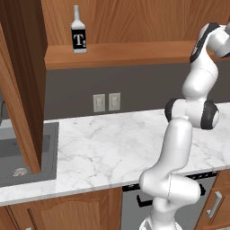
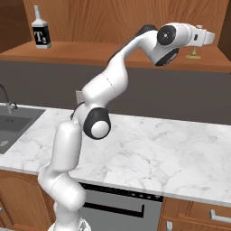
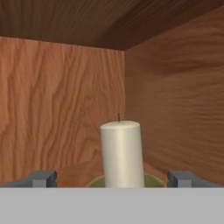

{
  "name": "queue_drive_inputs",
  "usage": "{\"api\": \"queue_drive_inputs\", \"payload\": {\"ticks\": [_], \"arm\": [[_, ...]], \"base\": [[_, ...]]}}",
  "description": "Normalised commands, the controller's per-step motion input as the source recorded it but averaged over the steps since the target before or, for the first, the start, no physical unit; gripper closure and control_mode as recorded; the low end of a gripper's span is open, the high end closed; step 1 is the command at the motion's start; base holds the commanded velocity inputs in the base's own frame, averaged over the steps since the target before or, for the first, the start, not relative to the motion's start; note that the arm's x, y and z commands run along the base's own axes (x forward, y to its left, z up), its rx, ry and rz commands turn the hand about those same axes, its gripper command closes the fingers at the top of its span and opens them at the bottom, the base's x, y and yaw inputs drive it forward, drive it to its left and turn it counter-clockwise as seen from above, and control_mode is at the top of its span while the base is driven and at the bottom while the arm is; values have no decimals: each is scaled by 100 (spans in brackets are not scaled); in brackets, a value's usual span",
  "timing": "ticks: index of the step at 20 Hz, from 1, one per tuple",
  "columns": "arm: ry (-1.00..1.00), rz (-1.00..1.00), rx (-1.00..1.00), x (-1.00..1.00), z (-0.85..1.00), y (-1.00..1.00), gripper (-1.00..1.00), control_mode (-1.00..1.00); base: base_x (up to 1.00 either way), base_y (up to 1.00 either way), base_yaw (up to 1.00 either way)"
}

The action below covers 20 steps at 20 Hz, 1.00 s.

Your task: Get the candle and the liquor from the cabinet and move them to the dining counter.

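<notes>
Task barely begun, by the look of it. Liquor (image 1: 78,33) upright on the open cabinet (image 1: 130,53) shelf, far left, untouched; seen again at left end of shelf in right base view. Candle (image 3: 122,154) upright too, on its olive-gold base, at the far right end of same shelf, well apart from the bottle, near the right wall & back corner. Both items in cabinet, so nothing delivered; dining counter not reached yet. Marble worktop (image 1: 112,148) w/ sink (image 1: 27,155) below the shelf is not the target.

Judged step: closing in on candle for first pick. Left to do: grip candle, lift out, carry to dining counter, then come back for liquor & repeat.

Gripper (image 3: 112,179) reached into cabinet at shelf height, arm stretched up & right. Jaws spread fully wide, one fingertip each side of candle, w/ clear gap both sides. No contact visible, nothing held. Candle centred between the tips, just ahead of them. In right base view the hand hides most of candle; only base & a bit of stem peek out below it, on the far side.
</notes>
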Motion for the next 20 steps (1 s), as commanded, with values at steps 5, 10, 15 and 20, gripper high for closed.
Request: {"api": "queue_drive_inputs", "payload": {"ticks": [5, 10, 15, 20], "arm": [[1, 0, 0, 9, 0, -3, -100, -100], [5, 0, 0, 0, 0, -9, -100, -100], [3, 0, 0, 0, 2, -23, -100, -100], [8, 0, 0, 0, 7, -17, -100, -100]], "base": [[0, 0, 0], [0, 0, 0], [0, 0, 0], [0, 0, 0]]}}
